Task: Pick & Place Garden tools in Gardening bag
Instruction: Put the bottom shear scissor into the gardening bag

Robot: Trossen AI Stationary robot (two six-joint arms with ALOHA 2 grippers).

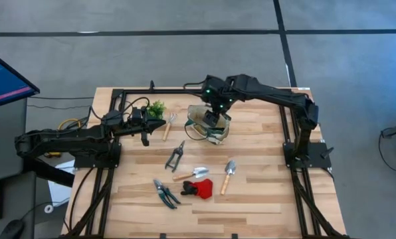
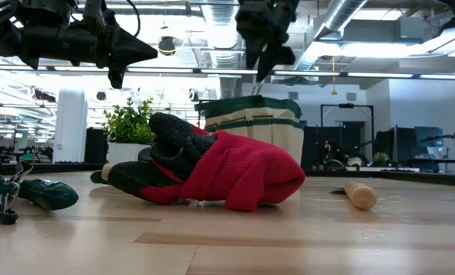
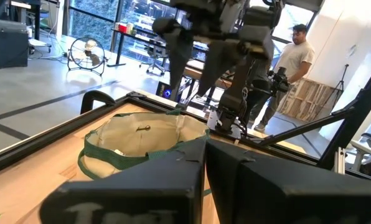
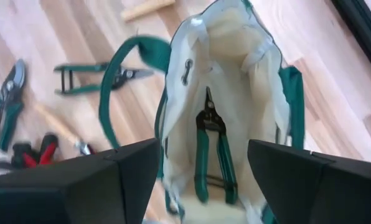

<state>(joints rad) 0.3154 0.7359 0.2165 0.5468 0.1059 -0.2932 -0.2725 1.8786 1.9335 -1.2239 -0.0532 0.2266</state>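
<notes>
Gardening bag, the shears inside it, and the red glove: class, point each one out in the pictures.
gardening bag [image 4: 232, 87]: right wrist view, on the cream inner lining.
shears in the bag [image 4: 201, 152]: right wrist view, on a green handle.
red glove [image 2: 235, 168]: low view, on the red cuff.

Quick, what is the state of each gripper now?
Left gripper: shut, holding nothing, beside the plant.
Right gripper: open, empty, above the bag; green shears lie inside.

Shears [image 4: 211, 152] in bag [image 4: 260, 74]; glove [image 1: 199, 188] before bag.
</notes>
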